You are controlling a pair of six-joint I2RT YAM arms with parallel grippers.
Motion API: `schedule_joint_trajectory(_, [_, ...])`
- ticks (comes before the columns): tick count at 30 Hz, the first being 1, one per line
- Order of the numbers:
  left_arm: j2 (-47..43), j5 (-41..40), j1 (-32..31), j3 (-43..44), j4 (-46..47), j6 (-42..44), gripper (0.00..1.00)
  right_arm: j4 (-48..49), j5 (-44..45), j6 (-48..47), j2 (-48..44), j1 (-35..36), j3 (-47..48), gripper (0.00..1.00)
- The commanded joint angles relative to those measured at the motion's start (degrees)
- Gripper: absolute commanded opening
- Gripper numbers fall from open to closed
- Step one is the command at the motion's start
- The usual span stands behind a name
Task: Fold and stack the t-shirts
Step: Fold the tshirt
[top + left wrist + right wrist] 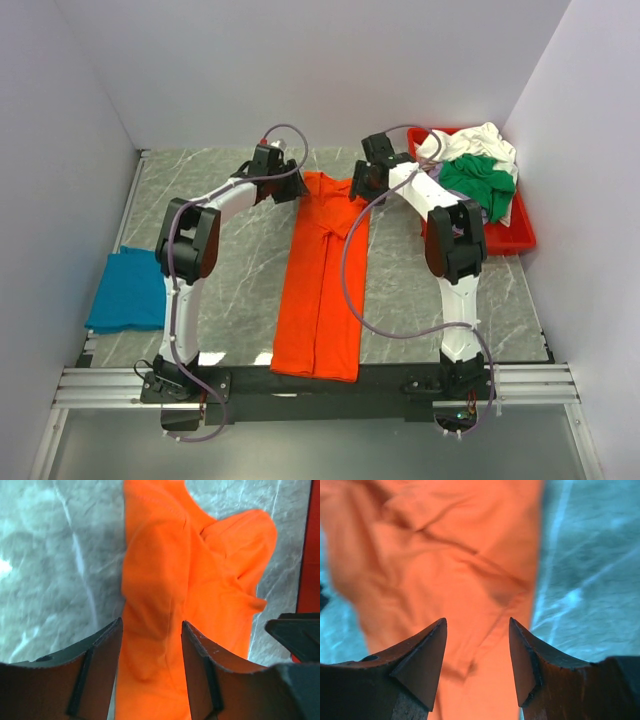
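The bright orange t-shirt [320,290] lies down the middle of the table as a long narrow strip, its collar end at the far side. My left gripper [292,185] hovers at the far left corner of that end, and my right gripper [358,185] at the far right corner. In the left wrist view the left gripper [151,621] is open over the orange cloth [165,570], with nothing between its fingers. The right gripper [477,620] is likewise open just above the wrinkled orange cloth [435,545]. A teal-blue t-shirt [125,290] lies folded at the left table edge.
A red tray [510,245] at the far right holds a heap with a white t-shirt [480,140] and a green t-shirt [475,180]. The tray's edge [311,555] shows in the left wrist view. White walls stand close on three sides.
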Motion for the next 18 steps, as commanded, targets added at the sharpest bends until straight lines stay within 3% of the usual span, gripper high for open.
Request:
schedule_joint_trajectory(1, [3.6,2.5,0.6,6.0,-0.2,2.0,0.55,0.6,2.3,1.2,0.3,-1.9,0.6,0.59])
schedule_joint_trajectory(8, [12.0,2.3,0.6,14.8,-5.3,3.2,0.54,-1.1,2.2,1.6,5.5,-3.3,2.8,0.54])
schedule_joint_trajectory(13, [14.2,0.1,0.9,17.8,-6.5,3.0,0.50,-2.4,0.9,1.8,9.2,-3.4,6.1,0.40])
schedule_joint_trajectory(15, [15.1,-1.4,1.1,18.8,-6.6,2.4,0.44,-3.7,0.9,1.9,11.2,-3.7,8.8,0.33])
schedule_joint_trajectory(16, [15.9,-1.7,1.2,19.3,-6.9,2.2,0.43,-4.1,0.9,2.0,11.9,-3.6,10.0,0.24])
schedule_joint_trajectory(18, [16.9,-1.9,1.7,20.6,-7.0,1.4,0.36,-4.6,0.9,1.9,13.6,-3.6,13.3,0.20])
